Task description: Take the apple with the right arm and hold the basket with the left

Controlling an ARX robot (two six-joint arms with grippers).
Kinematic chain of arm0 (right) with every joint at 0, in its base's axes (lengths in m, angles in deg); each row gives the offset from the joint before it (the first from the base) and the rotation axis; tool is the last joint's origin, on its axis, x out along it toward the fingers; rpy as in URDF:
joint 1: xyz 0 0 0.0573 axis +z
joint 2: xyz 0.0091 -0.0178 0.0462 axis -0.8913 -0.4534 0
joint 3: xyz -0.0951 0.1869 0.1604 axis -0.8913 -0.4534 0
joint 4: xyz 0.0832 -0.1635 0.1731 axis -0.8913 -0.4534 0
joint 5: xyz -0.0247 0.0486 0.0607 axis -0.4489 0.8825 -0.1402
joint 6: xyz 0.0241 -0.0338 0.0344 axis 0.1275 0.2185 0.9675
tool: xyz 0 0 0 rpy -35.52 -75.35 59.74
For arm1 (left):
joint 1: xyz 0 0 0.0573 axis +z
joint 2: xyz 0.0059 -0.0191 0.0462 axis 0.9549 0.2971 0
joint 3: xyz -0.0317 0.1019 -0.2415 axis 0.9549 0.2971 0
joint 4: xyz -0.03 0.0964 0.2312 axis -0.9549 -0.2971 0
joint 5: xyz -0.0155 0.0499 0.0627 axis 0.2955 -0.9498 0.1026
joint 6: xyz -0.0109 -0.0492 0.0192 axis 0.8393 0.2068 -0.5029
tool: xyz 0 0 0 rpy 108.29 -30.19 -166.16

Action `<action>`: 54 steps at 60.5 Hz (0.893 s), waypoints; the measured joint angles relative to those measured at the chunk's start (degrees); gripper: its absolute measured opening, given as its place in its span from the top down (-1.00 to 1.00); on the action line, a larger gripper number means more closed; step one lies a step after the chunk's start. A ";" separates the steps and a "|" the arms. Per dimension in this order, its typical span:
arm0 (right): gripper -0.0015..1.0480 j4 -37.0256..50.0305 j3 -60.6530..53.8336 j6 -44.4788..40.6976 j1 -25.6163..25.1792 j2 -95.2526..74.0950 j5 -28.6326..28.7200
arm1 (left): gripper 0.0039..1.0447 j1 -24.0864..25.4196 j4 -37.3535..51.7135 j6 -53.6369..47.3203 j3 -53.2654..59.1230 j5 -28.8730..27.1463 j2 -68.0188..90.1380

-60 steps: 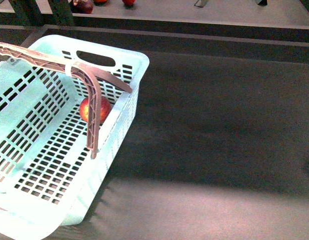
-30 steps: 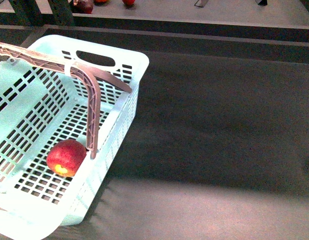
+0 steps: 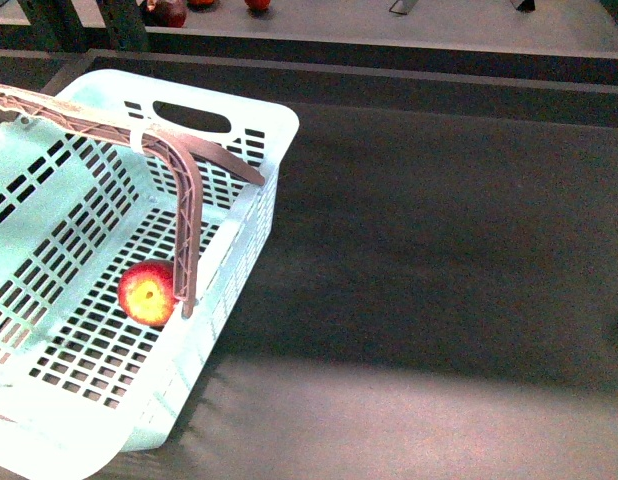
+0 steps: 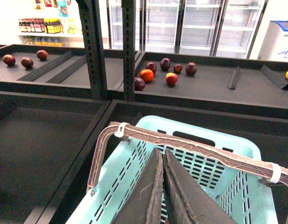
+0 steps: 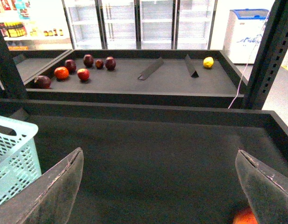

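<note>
The light turquoise basket stands at the left of the dark table, its brownish-mauve handle swung up. The apple, red with a yellow patch, lies on the basket floor beside the handle's foot. Neither gripper shows in the front view. In the left wrist view my left gripper has its jaws pressed together over the basket, below its handle; its hold is hidden beneath the fingers. In the right wrist view my right gripper is wide open and empty above bare table, right of the basket's corner.
A raised ledge runs behind the table. The shelf beyond holds several dark and red fruits and a yellow one. Metal posts stand at the back. An orange-red fruit peeks in by the right finger.
The apple rolled from the basket's far corner behind the handle toward the near side, then back a little to the handle's foot. The basket has barely moved.
</note>
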 joint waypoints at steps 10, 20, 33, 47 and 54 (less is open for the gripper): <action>-0.83 0.00 0.00 0.02 0.00 0.00 0.00 | 0.94 0.00 -5.99 0.00 0.02 0.02 -6.40; -0.83 0.00 0.00 0.00 0.00 0.00 0.00 | 0.94 0.00 -12.22 0.00 0.02 0.02 -12.94; -0.83 0.00 0.00 0.02 0.00 0.00 0.00 | 0.94 0.00 -16.98 0.00 0.02 0.02 -17.73; -0.83 0.00 0.00 0.02 0.00 0.00 0.00 | 0.94 0.00 -21.11 0.00 0.02 0.00 -21.84; -0.83 0.00 0.00 0.00 0.00 0.00 0.00 | 0.94 0.00 -28.55 0.00 0.02 0.02 -27.43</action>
